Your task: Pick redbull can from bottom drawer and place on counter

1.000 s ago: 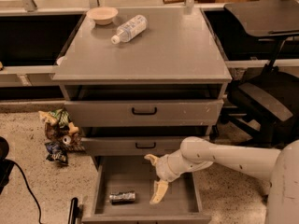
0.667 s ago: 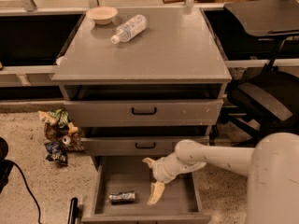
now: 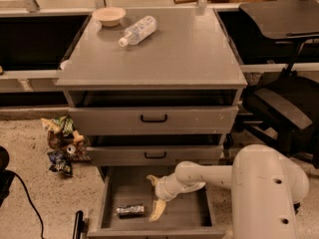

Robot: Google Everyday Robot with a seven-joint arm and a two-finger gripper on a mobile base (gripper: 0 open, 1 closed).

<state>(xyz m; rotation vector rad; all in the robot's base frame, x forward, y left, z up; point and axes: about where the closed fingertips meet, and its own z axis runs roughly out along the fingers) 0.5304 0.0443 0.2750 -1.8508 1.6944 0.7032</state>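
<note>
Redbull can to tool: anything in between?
Nothing. Camera view shows only bare bottom drawer floor between the redbull can and the open tool, beside it inside the drawer.

Warm dim light, shadow under counter (image 3: 189, 59), tool (image 3: 154, 197) pale in shaded bottom drawer (image 3: 188, 209)

The small slim silvery metal can (image 3: 130, 211) with dark patches lies on its side on the plain floor of the lowest, deepest grey box drawer (image 3: 105, 200), toward the front left corner. The drawer stands pulled out, open to view. The tool (image 3: 156, 195) hangs inside it, just right of the can, its pale fingers spread apart and holding nothing. Above, the wide flat matte grey desk (image 3: 174, 54) tops the cabinet.
</note>
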